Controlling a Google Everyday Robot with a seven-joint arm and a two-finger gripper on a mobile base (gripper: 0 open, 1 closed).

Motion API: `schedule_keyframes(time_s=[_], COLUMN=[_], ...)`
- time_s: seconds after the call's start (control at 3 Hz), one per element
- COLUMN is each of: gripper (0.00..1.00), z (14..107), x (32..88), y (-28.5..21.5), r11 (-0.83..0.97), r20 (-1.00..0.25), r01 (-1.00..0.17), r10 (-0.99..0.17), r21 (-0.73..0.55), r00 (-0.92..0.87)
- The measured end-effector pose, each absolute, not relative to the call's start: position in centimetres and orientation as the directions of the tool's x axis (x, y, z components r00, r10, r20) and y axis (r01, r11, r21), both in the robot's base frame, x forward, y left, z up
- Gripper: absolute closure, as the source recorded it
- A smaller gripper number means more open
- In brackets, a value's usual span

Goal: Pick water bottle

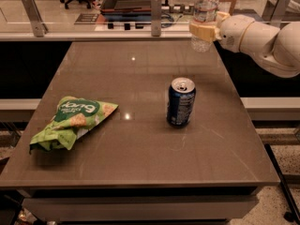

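Observation:
The water bottle [205,11] is clear ribbed plastic with a white-and-red label band. It is upright and lifted off the table, at the top right of the camera view; its cap is cut off by the top edge. My gripper [203,32] is shut on the bottle's lower body, with its cream fingers [199,31] wrapped around it. The white arm [265,36] reaches in from the right. The bottle's base hangs above the table's far right corner.
A blue soda can [181,101] stands upright on the brown table [140,163], right of centre. A green chip bag [70,121] lies at the left. A glass rail with metal posts [156,13] runs behind the table.

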State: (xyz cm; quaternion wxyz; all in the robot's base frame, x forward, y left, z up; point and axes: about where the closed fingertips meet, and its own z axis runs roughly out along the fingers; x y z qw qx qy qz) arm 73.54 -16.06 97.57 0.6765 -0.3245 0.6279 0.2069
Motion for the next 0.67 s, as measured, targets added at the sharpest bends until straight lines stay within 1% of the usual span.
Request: schedule_keyframes(time_s=[0.33,0.67], gripper=[1.0,1.0], z=[102.03,102.15], x=[73.24,73.21], y=[-16.25,-16.24], r11=[0.717,0.717], r20=[-0.972,-0.972], r01=[-0.656,-0.656], r10=[-0.177,-0.179], r21=[-0.234,-0.235], r00=[0.152,0.153])
